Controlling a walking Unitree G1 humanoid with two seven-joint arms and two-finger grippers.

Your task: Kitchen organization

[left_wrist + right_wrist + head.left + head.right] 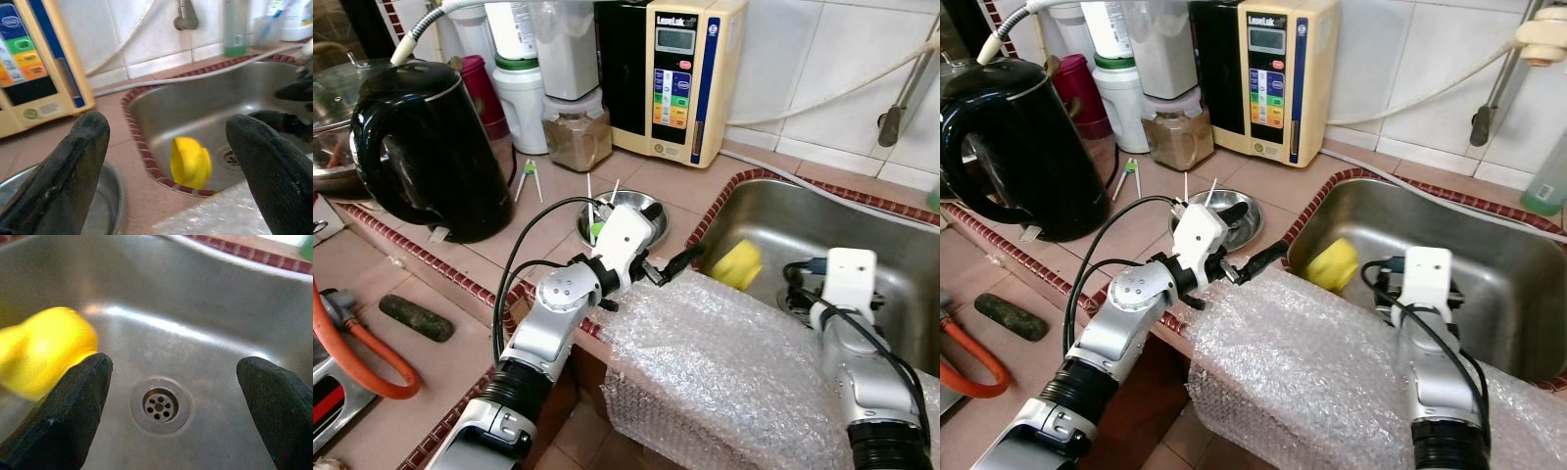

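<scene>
Down in the sink (862, 211), right gripper (173, 396) wide open, holding nothing, hovering over the drain (160, 405) with the yellow cup (46, 345) just beside one finger. Left gripper (677, 262) also spread and empty, moving over the counter edge near the small steel bowl (646, 208). Could easily nudge the cup and send it rolling on that slick steel. Might also snag the bubble wrap (724, 362) draped over the front rim, or clip the bowl.

I see the tiled counter (666, 181) bearing a black kettle (426, 147), with a steel bowl (636, 211) just beside it.
</scene>
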